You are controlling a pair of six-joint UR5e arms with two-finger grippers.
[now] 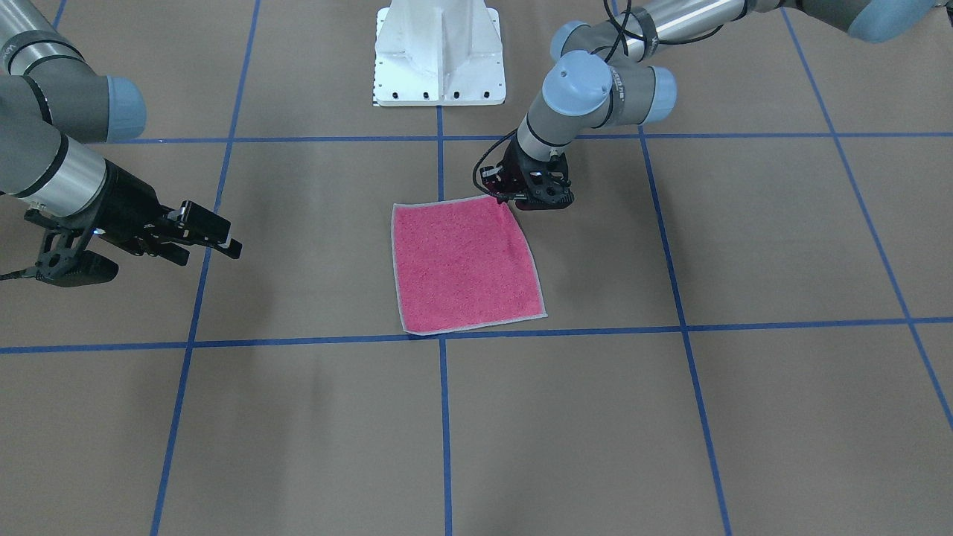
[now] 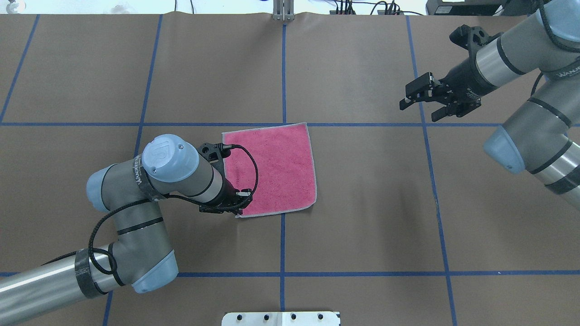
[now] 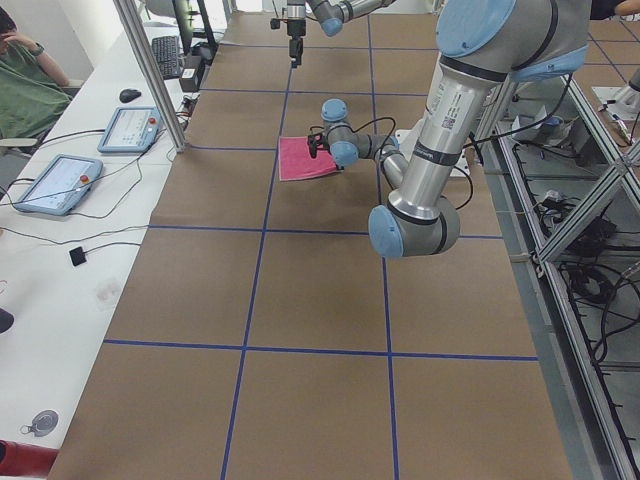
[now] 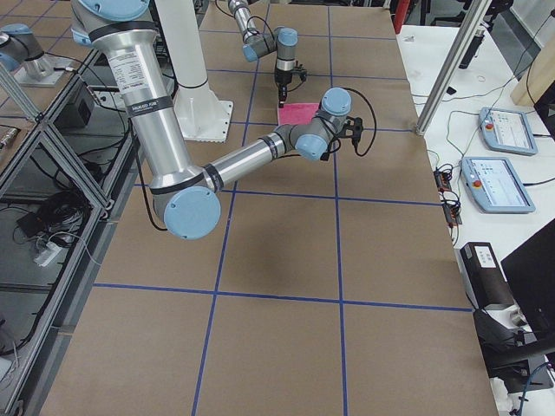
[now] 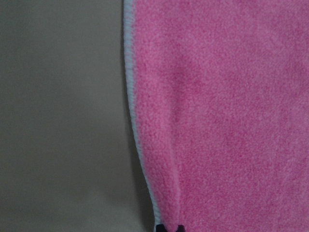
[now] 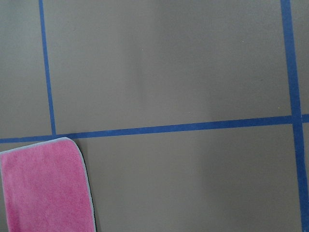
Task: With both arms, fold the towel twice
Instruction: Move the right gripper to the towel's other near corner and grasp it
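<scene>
Towel (image 2: 276, 167): flat, pink face up; one corner apparently pinched between clenched jaws of left gripper (image 1: 519, 201).
Right gripper (image 2: 419, 108): jaws spread, empty, well apart from towel.
Risk: one-corner lift may drag or skew it.

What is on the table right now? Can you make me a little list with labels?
towel: pink side up, lying flat, not folded yet
left gripper: down at one corner of the towel; I cannot tell if it is open or shut
right gripper: open, off to the side, not touching the towel
table: brown, with blue tape lines
</scene>
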